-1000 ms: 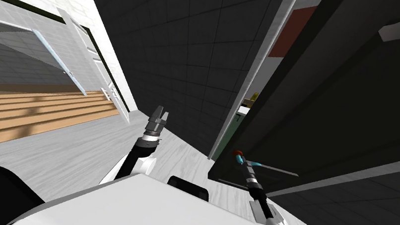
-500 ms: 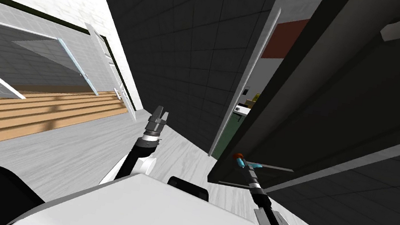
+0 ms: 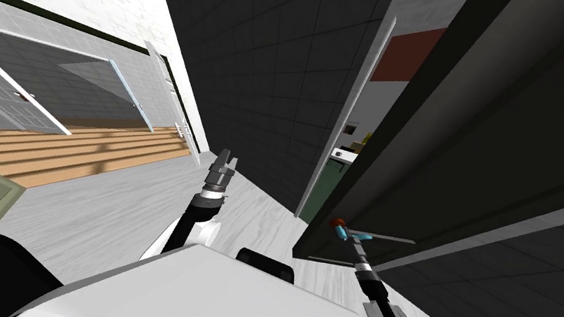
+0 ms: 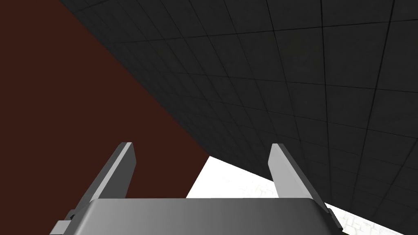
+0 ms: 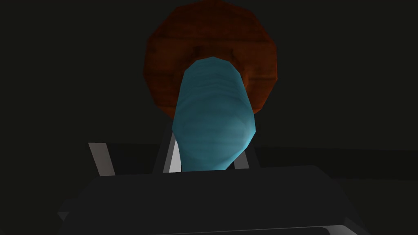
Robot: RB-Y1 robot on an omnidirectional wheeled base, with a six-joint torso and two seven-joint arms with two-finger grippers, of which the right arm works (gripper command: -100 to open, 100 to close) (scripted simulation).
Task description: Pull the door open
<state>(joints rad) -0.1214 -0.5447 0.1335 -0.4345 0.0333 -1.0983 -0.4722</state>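
Right hand (image 5: 206, 163) clamped narrow on the blue handle (image 5: 212, 118), which sits straight between the fingers and sticks out of a round red plate (image 5: 163, 69) on the dark door (image 3: 490, 129). Over the last second the gap between door edge and white frame (image 3: 352, 107) widened. The whole view swung too, so my base moved. Pull is working and the door is partly open. Left hand (image 3: 224, 161) idle, fingers wide.

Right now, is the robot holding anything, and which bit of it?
The right hand is shut on the blue handle of the door, fingers pressing its sides. The left hand is open and empty.
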